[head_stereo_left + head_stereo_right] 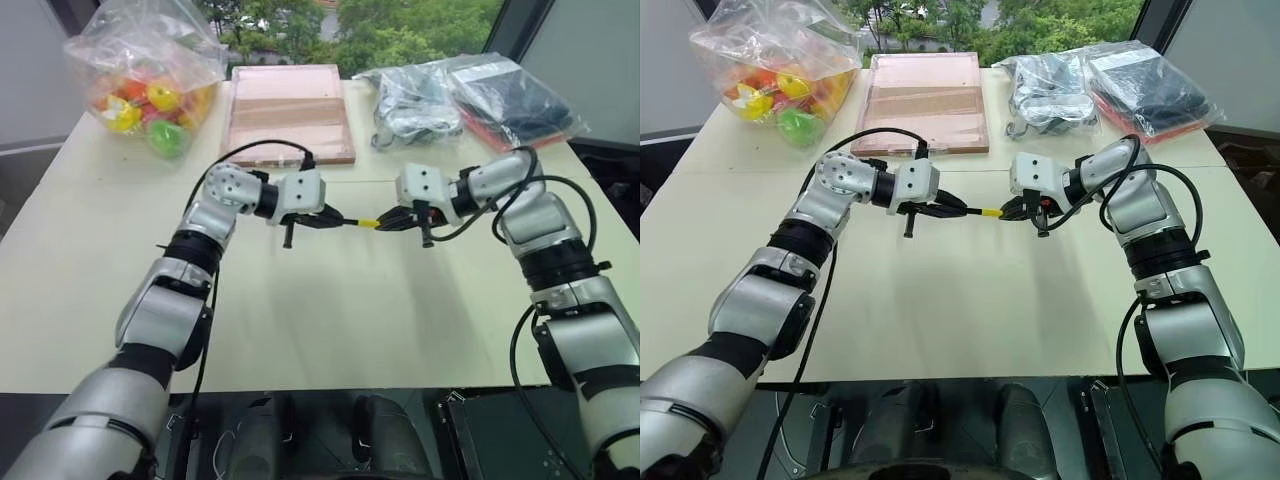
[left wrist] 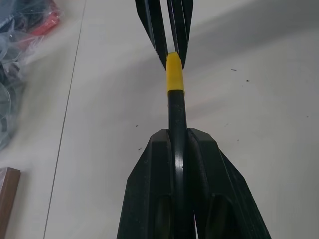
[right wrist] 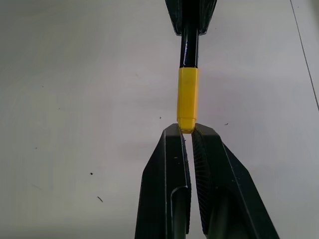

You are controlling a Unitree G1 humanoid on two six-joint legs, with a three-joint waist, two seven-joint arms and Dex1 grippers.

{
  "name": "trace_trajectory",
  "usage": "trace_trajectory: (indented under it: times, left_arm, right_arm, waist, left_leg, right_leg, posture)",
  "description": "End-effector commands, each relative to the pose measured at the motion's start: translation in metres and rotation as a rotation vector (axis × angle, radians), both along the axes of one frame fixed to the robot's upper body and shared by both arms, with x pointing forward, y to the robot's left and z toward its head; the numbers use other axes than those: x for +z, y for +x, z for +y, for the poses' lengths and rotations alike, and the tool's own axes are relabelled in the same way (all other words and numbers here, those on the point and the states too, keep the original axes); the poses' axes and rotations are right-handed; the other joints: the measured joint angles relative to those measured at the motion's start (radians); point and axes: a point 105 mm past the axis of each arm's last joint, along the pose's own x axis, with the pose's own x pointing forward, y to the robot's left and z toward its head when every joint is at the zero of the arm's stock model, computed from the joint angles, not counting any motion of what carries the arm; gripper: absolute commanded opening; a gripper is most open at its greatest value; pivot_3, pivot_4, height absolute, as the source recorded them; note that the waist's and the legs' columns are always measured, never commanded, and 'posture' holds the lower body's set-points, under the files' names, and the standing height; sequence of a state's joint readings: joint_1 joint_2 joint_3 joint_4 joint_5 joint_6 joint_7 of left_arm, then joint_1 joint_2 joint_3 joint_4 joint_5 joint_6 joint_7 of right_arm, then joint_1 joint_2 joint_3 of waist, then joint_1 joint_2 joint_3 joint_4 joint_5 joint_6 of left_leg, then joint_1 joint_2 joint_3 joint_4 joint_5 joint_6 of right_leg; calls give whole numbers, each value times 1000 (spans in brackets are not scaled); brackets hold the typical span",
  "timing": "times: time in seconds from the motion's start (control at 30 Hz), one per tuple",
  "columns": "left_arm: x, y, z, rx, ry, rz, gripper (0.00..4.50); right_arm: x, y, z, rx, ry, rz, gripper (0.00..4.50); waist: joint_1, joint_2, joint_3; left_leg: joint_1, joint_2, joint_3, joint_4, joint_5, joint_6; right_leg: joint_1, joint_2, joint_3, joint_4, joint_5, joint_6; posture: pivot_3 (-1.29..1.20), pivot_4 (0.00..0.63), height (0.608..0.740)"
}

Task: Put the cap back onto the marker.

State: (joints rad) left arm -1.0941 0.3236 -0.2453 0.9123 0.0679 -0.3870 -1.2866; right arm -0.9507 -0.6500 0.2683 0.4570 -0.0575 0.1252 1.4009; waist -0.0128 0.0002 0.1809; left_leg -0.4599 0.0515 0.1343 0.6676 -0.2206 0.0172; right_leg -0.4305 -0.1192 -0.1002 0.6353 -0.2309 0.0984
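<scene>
While held in mid-air above the table's (image 1: 330, 320) middle, marker (image 1: 340, 221) clamped in the left gripper (image 1: 322, 218), fingers (image 2: 149, 199) closed on its black barrel. Cap (image 3: 187, 104) apparently seated on the marker's end, far tip pinched by the right gripper (image 3: 187, 130). Probably final seating: next, a straight push along the barrel. Open room below; bags and board well apart at the far edge.

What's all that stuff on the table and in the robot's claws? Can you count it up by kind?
Marker with yellow cap, held between the left gripper and right gripper: 1
Clear plastic bags: 3, toys, cables, dark items
Wooden board: 1
Total: 5
</scene>
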Motion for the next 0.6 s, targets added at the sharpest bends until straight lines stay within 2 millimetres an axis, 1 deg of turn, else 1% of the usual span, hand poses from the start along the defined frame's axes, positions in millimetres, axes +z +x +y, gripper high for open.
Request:
trace_trajectory:
  times: [0.03,0.27,0.4,0.5,0.6]
  left_arm:
    - [15,-2,-14,-39,-14,-64,0]
    - [13,-1,-19,-33,-30,-61,0]
    - [13,-6,-27,-58,-74,-33,0]
    - [12,-6,-26,-57,-69,-34,0]
    - [15,-5,-25,-52,-88,-35,0]
  right_arm:
    - [24,0,19,69,24,-82,45]
    - [32,2,30,77,61,-87,45]
    - [36,0,39,90,92,-81,45]
    - [34,1,38,84,90,-79,45]
    - [32,1,35,73,85,-77,45]
  waist:
    - [0,0,0]
    - [1,0,0]
    - [0,0,0]
    - [0,0,0]
    - [0,0,0]
  left_leg:
    - [0,0,0,0,0,0]
    - [0,0,0,0,0,0]
    - [0,0,0,0,0,0]
    - [0,0,0,0,0,0]
    - [0,0,0,0,0,0]
  right_leg:
    - [0,0,0,0,0,0]
    - [0,0,0,0,0,0]
    - [0,0,0,0,0,0]
    - [0,0,0,0,0,0]
    - [0,0,0,0,0,0]
  posture:
    - [0,150,740]
    - [0,150,740]
    - [0,150,740]
    - [0,150,740]
    - [0,150,740]
